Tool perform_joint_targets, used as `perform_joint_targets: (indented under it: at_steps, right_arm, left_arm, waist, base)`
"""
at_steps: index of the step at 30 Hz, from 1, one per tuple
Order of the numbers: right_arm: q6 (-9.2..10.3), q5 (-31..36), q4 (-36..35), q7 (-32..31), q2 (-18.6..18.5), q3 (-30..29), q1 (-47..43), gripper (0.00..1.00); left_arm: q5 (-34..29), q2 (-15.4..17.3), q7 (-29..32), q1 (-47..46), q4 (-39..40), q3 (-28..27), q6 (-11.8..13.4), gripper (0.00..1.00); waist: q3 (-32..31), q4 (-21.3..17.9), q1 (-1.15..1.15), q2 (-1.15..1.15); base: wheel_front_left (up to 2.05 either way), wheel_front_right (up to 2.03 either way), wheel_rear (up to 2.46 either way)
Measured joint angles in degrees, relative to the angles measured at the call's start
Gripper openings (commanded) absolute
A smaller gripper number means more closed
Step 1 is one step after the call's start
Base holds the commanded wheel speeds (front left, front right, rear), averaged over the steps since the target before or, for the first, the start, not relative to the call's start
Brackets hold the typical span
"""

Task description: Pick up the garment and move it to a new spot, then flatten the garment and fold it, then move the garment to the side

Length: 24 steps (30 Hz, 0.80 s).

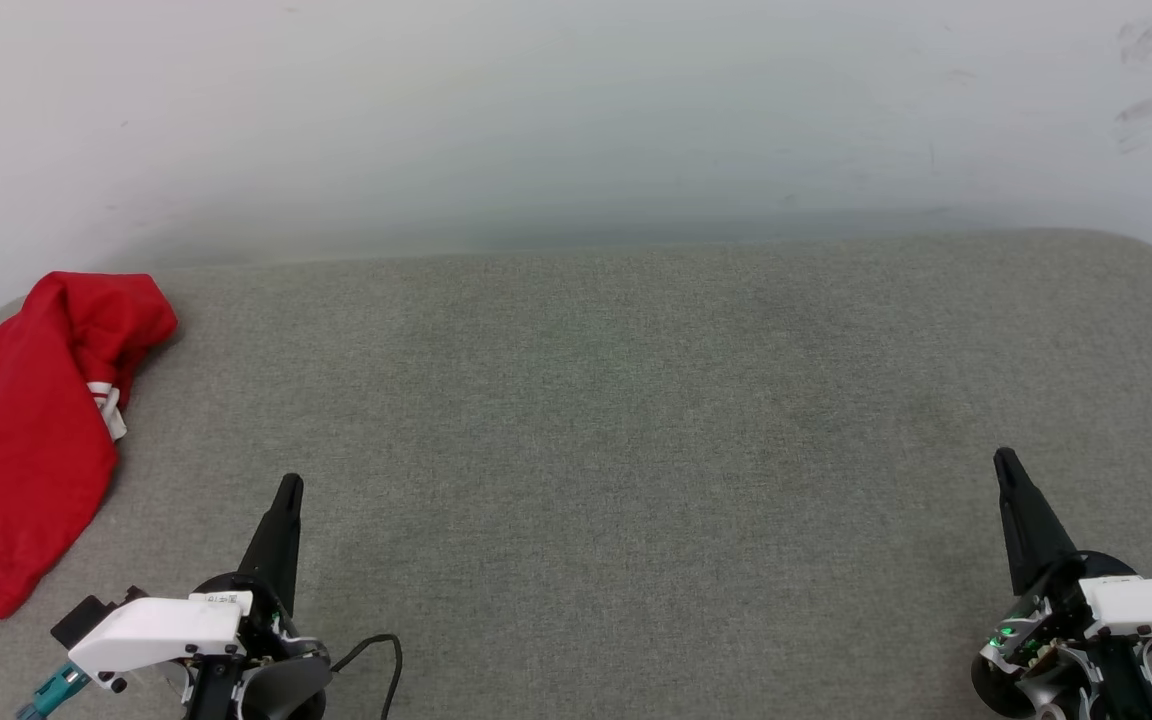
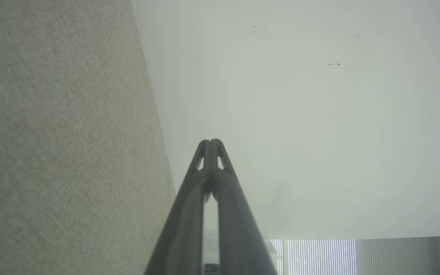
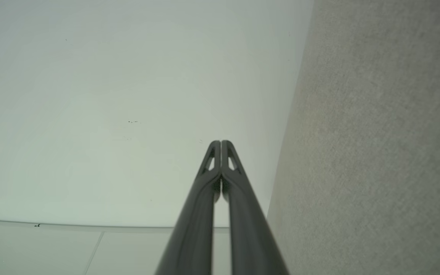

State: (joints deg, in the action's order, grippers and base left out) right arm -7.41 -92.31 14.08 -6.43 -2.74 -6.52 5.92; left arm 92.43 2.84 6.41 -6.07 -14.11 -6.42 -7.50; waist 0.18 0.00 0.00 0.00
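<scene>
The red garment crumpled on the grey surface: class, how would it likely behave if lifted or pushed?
The red garment lies in soft folds, so it would probably droop when lifted. It looks thin, so likely light. Pushed across the textured grey surface, it may bunch rather than slide.

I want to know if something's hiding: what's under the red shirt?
The red shirt lies bunched on the grey cushion, which shows beside it. Anything beneath the cloth is covered and cannot be seen.
</scene>
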Motion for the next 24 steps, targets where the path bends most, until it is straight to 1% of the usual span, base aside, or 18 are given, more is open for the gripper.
perform_joint_targets:
  at_steps: [24]
  right_arm:
    - [0.00,0.00,0.00,0.00,0.00,0.00,0.00,0.00]
  left_arm:
    - [0.00,0.00,0.00,0.00,0.00,0.00,0.00,0.00]
  waist:
    - [0.00,0.00,0.00,0.00]
  base:
    - [0.00,0.00,0.00]
